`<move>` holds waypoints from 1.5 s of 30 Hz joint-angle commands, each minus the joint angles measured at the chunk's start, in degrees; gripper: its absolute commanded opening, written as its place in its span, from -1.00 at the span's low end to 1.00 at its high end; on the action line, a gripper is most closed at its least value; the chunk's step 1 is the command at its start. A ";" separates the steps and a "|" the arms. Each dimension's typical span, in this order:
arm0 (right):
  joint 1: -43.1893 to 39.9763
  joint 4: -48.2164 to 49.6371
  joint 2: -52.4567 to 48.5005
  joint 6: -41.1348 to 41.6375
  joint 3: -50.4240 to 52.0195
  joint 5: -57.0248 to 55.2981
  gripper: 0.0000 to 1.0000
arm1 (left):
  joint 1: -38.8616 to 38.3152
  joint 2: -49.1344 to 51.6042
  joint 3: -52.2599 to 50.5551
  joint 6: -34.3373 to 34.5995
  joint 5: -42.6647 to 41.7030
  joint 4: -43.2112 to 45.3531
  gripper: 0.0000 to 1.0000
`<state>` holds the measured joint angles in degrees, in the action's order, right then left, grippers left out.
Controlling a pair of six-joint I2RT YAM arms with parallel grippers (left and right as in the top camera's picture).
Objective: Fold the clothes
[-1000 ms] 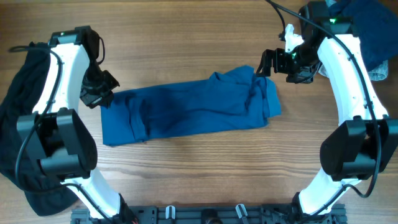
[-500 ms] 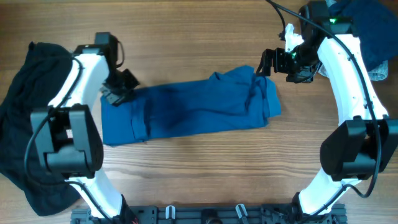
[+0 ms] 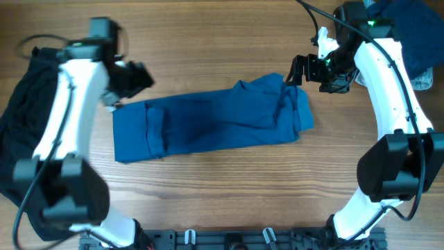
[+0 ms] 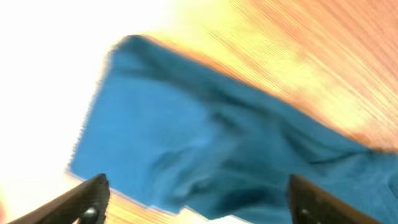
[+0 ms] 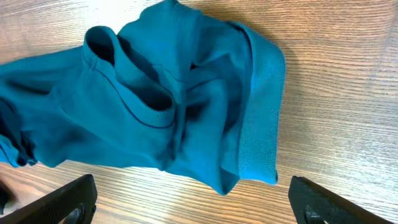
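The mid-blue shirt [image 3: 215, 121] lies as a long folded band across the middle of the table, collar end to the right. My left gripper [image 3: 139, 78] hovers open just above the band's upper-left corner, holding nothing. In the blurred, overexposed left wrist view the shirt [image 4: 205, 137] fills the frame between the spread fingertips [image 4: 93, 198]. My right gripper [image 3: 297, 71] is open beside the band's upper-right corner. The right wrist view shows the collar and ribbed hem [image 5: 186, 93] ahead of the gripper [image 5: 196, 208], apart from it.
A black garment [image 3: 21, 139] is heaped along the table's left edge, under the left arm. A navy pile [image 3: 409, 35] and a pale piece [image 3: 423, 80] sit at the back right corner. Bare wood [image 3: 222, 194] runs in front of the shirt.
The left gripper opened and lifted away. The right arm has not moved.
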<state>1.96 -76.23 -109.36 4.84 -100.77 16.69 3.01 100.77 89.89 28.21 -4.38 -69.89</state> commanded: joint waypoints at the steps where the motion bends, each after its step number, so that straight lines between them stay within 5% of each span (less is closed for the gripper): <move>1: 0.24 0.35 0.46 -0.15 -0.90 -0.09 0.99 | 8.68 0.17 0.31 -0.79 2.99 -5.40 0.91; 6: 0.24 0.66 0.46 -0.17 -0.90 -0.09 0.99 | 17.46 0.87 -3.98 -3.45 2.14 -4.37 0.99; 9: 0.24 1.68 0.46 -0.20 -0.90 -0.09 1.00 | 19.15 1.05 -9.64 -9.94 -6.21 0.28 0.99; 17: 0.24 4.22 0.46 -0.63 -0.90 -0.11 0.99 | 19.15 1.25 -24.63 -11.58 -12.63 15.45 1.00; 34: 0.24 5.09 0.46 -0.61 -0.90 -0.11 0.99 | 19.12 1.36 -33.33 -16.09 -15.45 22.25 0.96; 38: 0.24 5.07 0.46 -0.59 -0.90 -0.11 0.99 | 18.51 1.36 -33.66 -16.28 -17.27 23.02 0.55; 42: 0.24 5.05 0.46 -0.57 -0.90 -0.11 0.99 | 17.20 1.36 -33.64 -15.58 -17.49 22.80 -0.55; 44: 0.24 5.05 0.46 -0.57 -0.90 -0.11 0.99 | 17.18 1.25 -33.64 -15.50 -17.49 22.77 -0.92; 45: 0.24 5.05 0.46 -0.55 -0.90 -0.11 1.00 | 17.20 1.20 -33.62 -14.78 -17.49 22.77 -0.92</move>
<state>1.96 -71.26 -109.36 4.82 -100.77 16.69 20.62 101.80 56.71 12.80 -20.47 -47.09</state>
